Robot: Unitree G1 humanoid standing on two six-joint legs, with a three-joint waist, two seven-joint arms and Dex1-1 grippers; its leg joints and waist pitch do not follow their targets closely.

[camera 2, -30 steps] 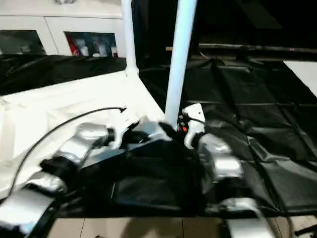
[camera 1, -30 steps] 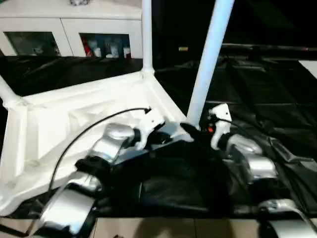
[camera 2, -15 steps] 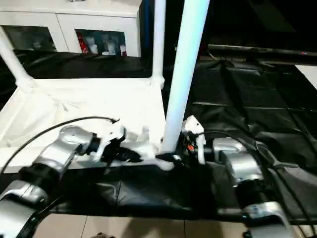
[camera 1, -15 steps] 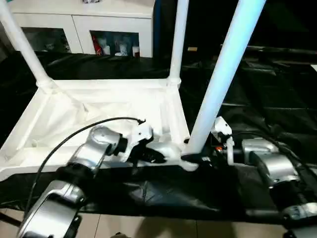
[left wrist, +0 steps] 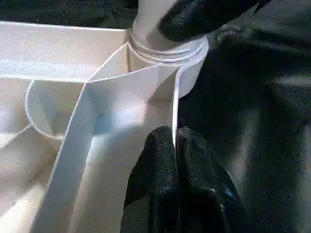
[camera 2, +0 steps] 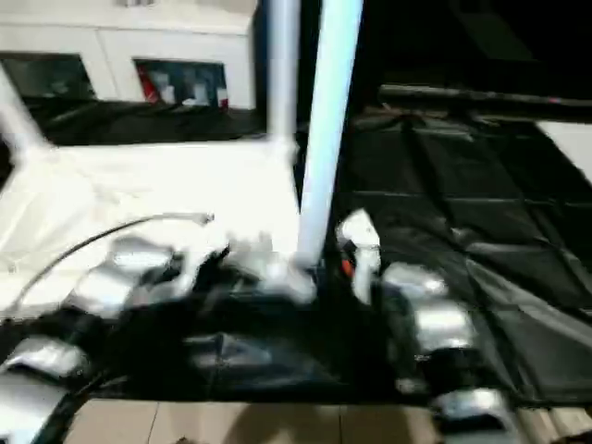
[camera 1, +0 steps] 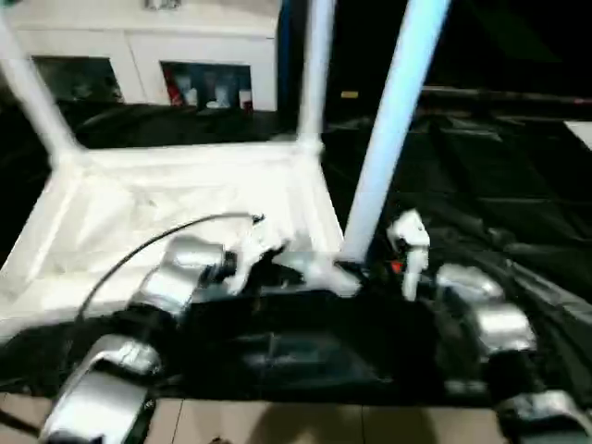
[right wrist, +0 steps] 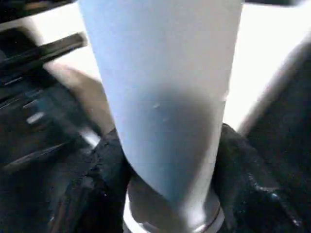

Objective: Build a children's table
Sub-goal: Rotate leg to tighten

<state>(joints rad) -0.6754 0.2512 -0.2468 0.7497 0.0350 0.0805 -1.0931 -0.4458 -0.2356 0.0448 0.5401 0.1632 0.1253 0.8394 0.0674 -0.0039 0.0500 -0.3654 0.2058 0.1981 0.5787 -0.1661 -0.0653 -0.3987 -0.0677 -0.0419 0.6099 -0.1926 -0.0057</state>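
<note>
We pinch the tabletop rim (left wrist: 176,116) in our left gripper (left wrist: 176,145) while our right gripper (right wrist: 170,160) clasps the leg (right wrist: 165,97); keep it upright, seating squarely.

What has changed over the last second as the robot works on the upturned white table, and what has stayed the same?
The table top has swung from skewed to roughly square-on to the robot. The right pincer has drawn in around the base of the near leg. Unchanged: the left pincer stays clamped on the rim, and the legs in view stand in their sockets.
</note>
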